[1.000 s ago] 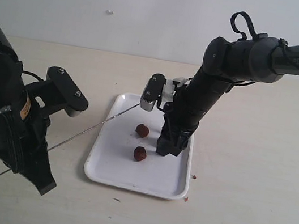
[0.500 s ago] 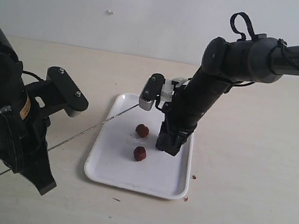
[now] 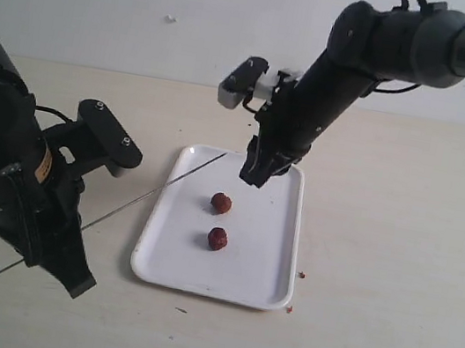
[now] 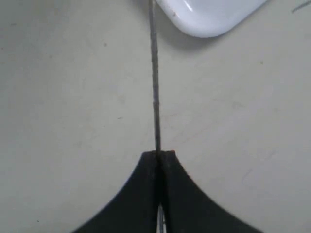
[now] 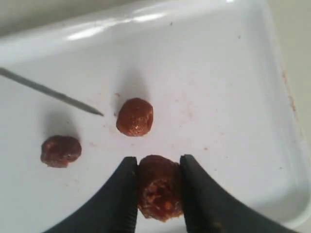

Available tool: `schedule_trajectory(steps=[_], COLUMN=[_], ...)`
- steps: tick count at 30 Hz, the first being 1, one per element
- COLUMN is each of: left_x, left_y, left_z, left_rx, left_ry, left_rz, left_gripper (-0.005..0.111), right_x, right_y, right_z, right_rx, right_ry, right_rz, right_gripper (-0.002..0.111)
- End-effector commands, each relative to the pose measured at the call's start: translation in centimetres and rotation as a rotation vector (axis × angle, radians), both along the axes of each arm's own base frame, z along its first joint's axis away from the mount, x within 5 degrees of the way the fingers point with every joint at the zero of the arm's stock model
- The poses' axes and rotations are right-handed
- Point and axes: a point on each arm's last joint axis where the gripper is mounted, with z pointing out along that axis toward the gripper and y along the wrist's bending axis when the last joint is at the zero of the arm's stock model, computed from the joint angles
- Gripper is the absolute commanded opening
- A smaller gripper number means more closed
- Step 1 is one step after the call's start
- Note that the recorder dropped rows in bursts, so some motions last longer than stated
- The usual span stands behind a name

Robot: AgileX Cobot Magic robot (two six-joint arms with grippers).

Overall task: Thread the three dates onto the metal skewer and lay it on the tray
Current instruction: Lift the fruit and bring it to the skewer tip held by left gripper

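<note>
Two dates (image 3: 221,202) (image 3: 218,239) lie on the white tray (image 3: 261,268); in the right wrist view they are a middle date (image 5: 134,116) and another date (image 5: 60,150). Raised above the tray's far end, my right gripper (image 3: 252,174) is shut on the third date (image 5: 158,187), squeezed between its black fingers (image 5: 197,189). The thin metal skewer (image 3: 154,189) slants from my left gripper (image 3: 30,261) up toward the tray, its tip (image 5: 99,113) hanging over the tray near the middle date. My left gripper (image 4: 159,154) is shut on the skewer (image 4: 154,77).
Small reddish crumbs (image 3: 301,275) lie on the beige table by the tray's right near corner. The left arm's black body (image 3: 2,162) fills the left side. A pale wall rises behind the table.
My right gripper has lifted off the tray with a date in it and moved up toward the tray's far end. The left arm and skewer shifted slightly right.
</note>
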Motion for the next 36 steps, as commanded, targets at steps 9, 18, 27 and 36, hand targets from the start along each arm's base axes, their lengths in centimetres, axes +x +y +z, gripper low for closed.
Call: schedule_trajectory(steps=[9, 18, 27, 36], left_x=[0.6, 1.5, 5.6, 6.7], left_y=[0.2, -0.4, 3.1, 3.0], left_z=[-0.4, -0.1, 0.9, 0.0], left_rx=[-0.036, -0.085, -0.166, -0.115], left_ry=[-0.111, -0.234, -0.415, -0.473], left_rz=[-0.059, -0.15, -0.084, -0.283], left_gripper=[0.0, 0.0, 0.0, 0.0], right_x=[1.4, 2.6, 2.8, 3.0], right_y=[-4.7, -8.2, -7.7, -7.1], right_z=[6.3, 7.3, 7.7, 8.8], right_rx=[0.346, 0.576, 0.673, 0.833], right_ry=[0.199, 0.24, 0.306, 0.355], right_rz=[-0.199, -0.374, -0.452, -0.493], right_gripper=[0.028, 0.028, 0.028, 0.028])
